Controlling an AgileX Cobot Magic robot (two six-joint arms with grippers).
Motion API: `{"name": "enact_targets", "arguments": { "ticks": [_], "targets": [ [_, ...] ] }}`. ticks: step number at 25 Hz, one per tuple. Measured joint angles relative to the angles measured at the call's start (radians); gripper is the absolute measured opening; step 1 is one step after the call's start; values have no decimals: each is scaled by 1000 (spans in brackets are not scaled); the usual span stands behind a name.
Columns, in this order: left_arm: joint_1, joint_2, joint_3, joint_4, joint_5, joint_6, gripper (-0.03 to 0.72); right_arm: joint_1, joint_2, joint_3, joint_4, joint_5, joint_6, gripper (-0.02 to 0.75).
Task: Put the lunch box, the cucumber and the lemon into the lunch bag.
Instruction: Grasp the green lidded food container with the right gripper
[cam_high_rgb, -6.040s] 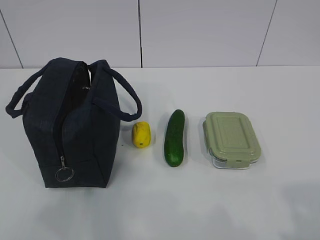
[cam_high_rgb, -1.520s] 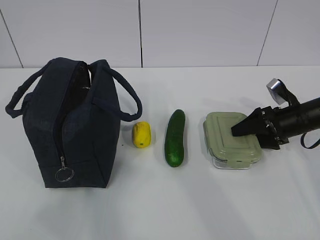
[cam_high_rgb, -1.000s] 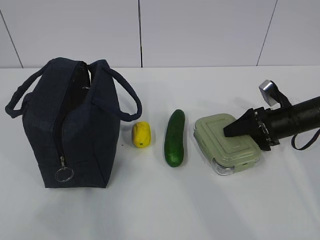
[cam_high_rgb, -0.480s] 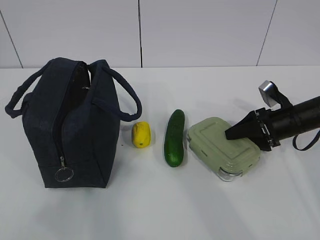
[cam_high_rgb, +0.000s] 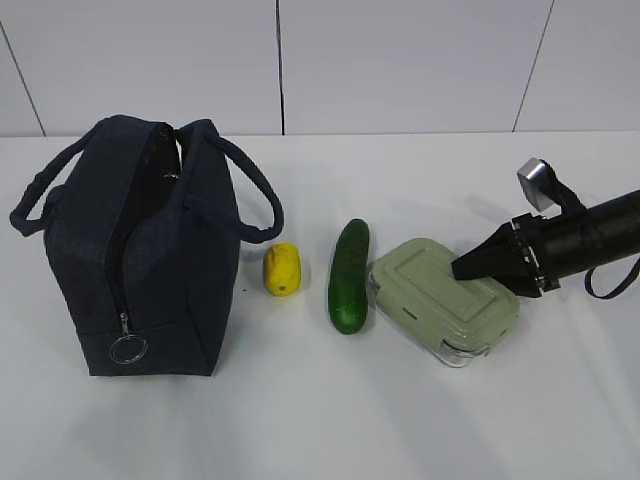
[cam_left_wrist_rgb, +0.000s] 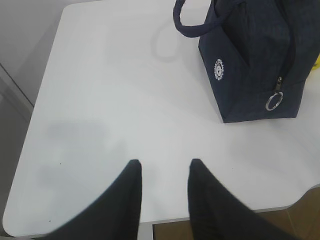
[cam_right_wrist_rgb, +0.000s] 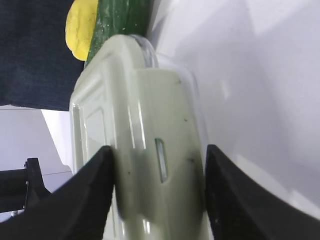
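— What has changed over the last second or so?
— The clear glass lunch box with the pale sage-green lid (cam_high_rgb: 444, 299) has slid and turned toward the dark green cucumber (cam_high_rgb: 349, 276); its near-left corner now sits just beside the cucumber. The small yellow lemon (cam_high_rgb: 282, 269) and the dark navy fabric lunch bag (cam_high_rgb: 135, 250), toward the white worktop's (cam_high_rgb: 300, 410) left edge, have not moved.
— And the right gripper (cam_right_wrist_rgb: 159, 185)?
— Its black fingers (cam_right_wrist_rgb: 87, 192) sit at the right-hand end of the lunch box, jaws closed around it, reaching in from the right edge.
— The left gripper (cam_left_wrist_rgb: 164, 172)?
— Jaws part-way apart, holding nothing, over the bare near-left corner, well apart from the bag.
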Motion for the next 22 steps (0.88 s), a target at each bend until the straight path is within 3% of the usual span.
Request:
{"name": "enact_targets", "arguments": {
  "ticks": [9,14,22],
  "targets": [
    [0,84,-15,-28,-32,23,225,0,-1,0,-3,9,7,389],
    [0,291,-76,-87,-129,37,225,0,-1,0,-3,9,9,389],
    [0,711,-204,-233,-158,159,232,0,-1,0,-3,9,11,388]
  ]
}}
